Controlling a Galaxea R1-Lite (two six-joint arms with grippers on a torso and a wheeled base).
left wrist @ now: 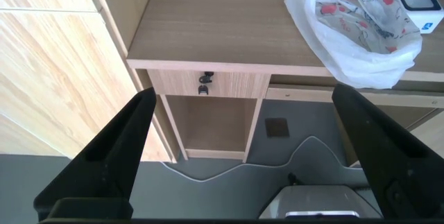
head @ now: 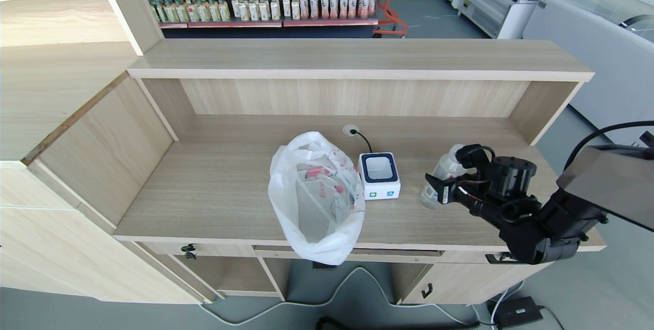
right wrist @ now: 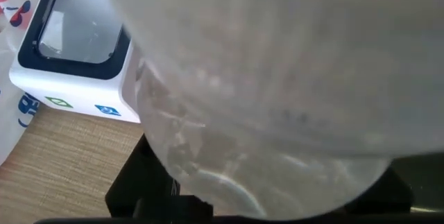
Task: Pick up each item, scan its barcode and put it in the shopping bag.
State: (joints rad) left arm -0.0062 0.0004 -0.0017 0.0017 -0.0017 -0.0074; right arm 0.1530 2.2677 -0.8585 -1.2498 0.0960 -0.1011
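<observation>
Pale wooden shop table (head: pixel 230 187), drink shelves (head: pixel 265 8) far behind. The right tool (head: pixel 449 177) clasps a clear plastic bottle (head: pixel 443 166) at the table's right, beside the scanner (head: pixel 379 175). The left tool (left wrist: pixel 244 92) gapes wide, empty.

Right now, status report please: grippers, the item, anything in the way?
Left gripper open, high before the counter. Right gripper shut on clear bottle, right of the scanner. Scanner stands between bottle and shopping bag; nothing else between.
</observation>
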